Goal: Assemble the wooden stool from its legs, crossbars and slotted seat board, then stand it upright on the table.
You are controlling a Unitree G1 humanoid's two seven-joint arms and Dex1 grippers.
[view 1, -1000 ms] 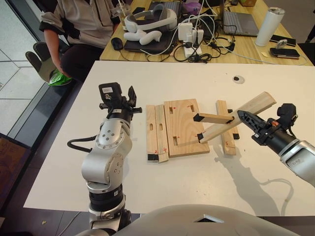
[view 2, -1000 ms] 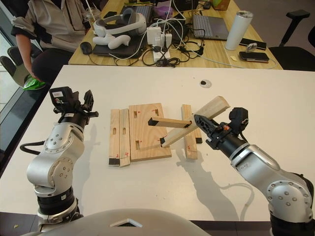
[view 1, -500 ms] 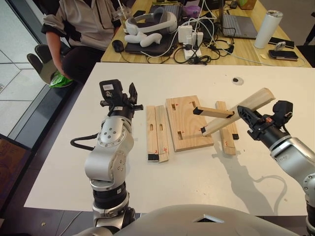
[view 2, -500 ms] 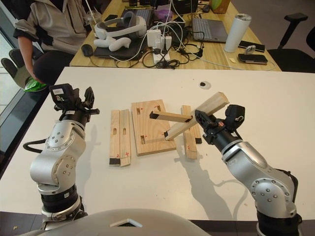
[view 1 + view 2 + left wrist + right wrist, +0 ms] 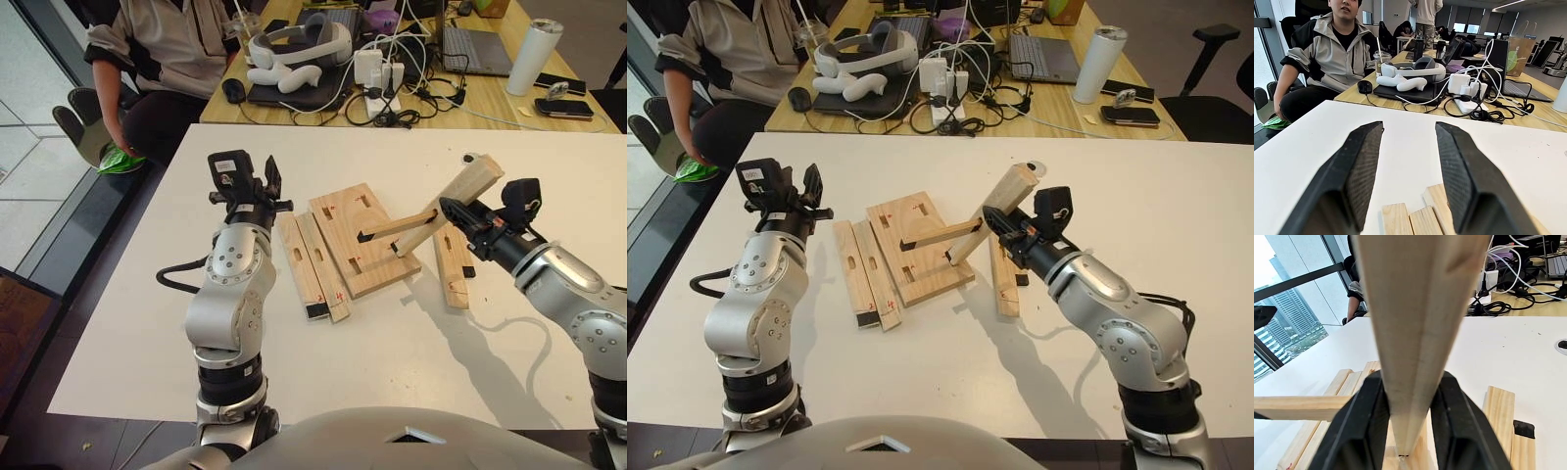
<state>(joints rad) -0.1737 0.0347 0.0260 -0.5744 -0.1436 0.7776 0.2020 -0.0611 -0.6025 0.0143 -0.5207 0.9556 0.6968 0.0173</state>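
The slotted seat board [image 5: 355,240] lies flat and skewed at mid-table. Two loose legs [image 5: 312,266] rest against its left edge, and another leg [image 5: 453,264] lies to its right. My right gripper [image 5: 461,214] is shut on a fourth leg [image 5: 458,196], held steeply tilted above the board's right edge. A crossbar [image 5: 396,226] juts from that leg over the board. In the right wrist view the leg [image 5: 1415,308] is clamped between both fingers [image 5: 1364,426]. My left gripper [image 5: 1408,132] is open with nothing in it, just left of the loose legs' far ends [image 5: 1410,220].
A wooden desk [image 5: 509,93] behind the table carries a headset [image 5: 294,49], cables, a laptop and a white tumbler [image 5: 534,44]. A person [image 5: 162,49] sits at its left end. Bare white tabletop [image 5: 392,362] spreads in front and to the right.
My right gripper has swung the held leg and crossbar steeper and to the left. The seat board and the two loose legs have turned askew. My left gripper has shifted slightly toward them.
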